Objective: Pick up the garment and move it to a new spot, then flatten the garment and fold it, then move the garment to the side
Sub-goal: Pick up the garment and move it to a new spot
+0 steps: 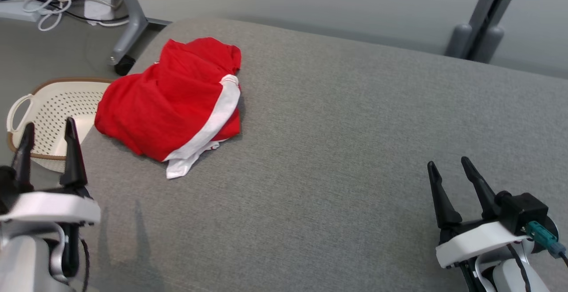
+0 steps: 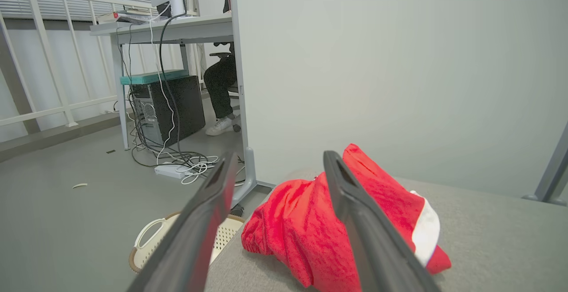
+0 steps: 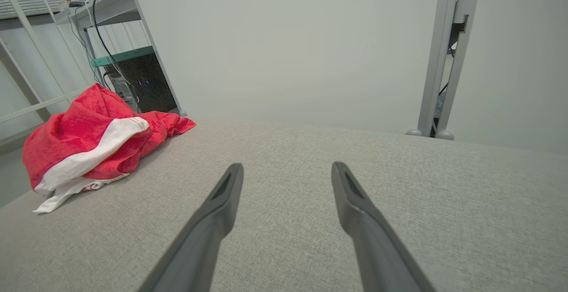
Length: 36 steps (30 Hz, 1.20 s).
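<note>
Left claw (image 1: 49,123), right claw (image 1: 447,162): apart, empty. My shallow pinch could tip the garment (image 1: 168,101) into the basket (image 1: 53,101).

Grey padded tabletop (image 1: 346,159) is wide open across the middle and right, easy going there. Only lump on it is the crumpled red garment (image 1: 168,101) at the far left corner. Off that left edge sits a perforated basket (image 1: 49,105), desk leg (image 1: 128,25) just behind.

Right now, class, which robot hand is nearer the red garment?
The left hand: the garment lies just ahead of it, while the right hand sits far across the grey surface.
</note>
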Tool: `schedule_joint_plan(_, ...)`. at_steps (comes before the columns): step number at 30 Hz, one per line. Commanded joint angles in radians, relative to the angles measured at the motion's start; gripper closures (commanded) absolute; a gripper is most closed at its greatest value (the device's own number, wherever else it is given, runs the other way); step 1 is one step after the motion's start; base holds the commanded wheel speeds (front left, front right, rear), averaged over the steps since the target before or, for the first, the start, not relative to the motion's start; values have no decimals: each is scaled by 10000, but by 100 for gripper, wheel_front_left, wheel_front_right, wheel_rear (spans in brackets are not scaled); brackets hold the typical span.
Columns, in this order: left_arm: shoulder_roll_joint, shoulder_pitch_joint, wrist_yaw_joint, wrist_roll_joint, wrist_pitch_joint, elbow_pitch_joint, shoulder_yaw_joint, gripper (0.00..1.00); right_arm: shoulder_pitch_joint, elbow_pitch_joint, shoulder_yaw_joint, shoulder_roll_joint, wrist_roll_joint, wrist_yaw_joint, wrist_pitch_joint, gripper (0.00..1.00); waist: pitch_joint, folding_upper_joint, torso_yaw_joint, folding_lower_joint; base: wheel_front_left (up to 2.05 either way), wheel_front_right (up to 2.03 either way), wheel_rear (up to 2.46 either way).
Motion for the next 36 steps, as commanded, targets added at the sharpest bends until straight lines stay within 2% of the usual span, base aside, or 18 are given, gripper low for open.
schedule_joint_plan(1, 57, -349, -73, -160, -26, 23, 64, 0, -160, -4, -37, -96, -48, 19, -54, 0, 586, 0, -587, -1, 0, 0, 0)
schedule_joint_plan(10, 922, -2372, -226, -823, 471, 254, 651, 0, -927, -363, -304, -263, -219, 19, -55, 0, 2173, 0, -2297, -1, 0, 0, 0)
schedule_joint_plan(19, 1869, -3229, 11, -1015, 1494, 988, 1038, 0, -1200, -859, -605, -154, -296, 19, -55, 0, 3133, 0, -3629, -1, 0, 0, 0)
schedule_joint_plan(26, 2402, -3175, 341, -847, 2694, 1691, 951, 0, -1051, -947, -717, -77, -313, 19, -55, 0, 3105, 0, -3936, -1, 0, 0, 0)
schedule_joint_plan(36, 2521, -3036, 638, -1369, 5928, 2380, 738, 0, -976, -874, -607, -4, -366, 19, -55, 0, 2670, 0, -4018, -1, 0, 0, 0)
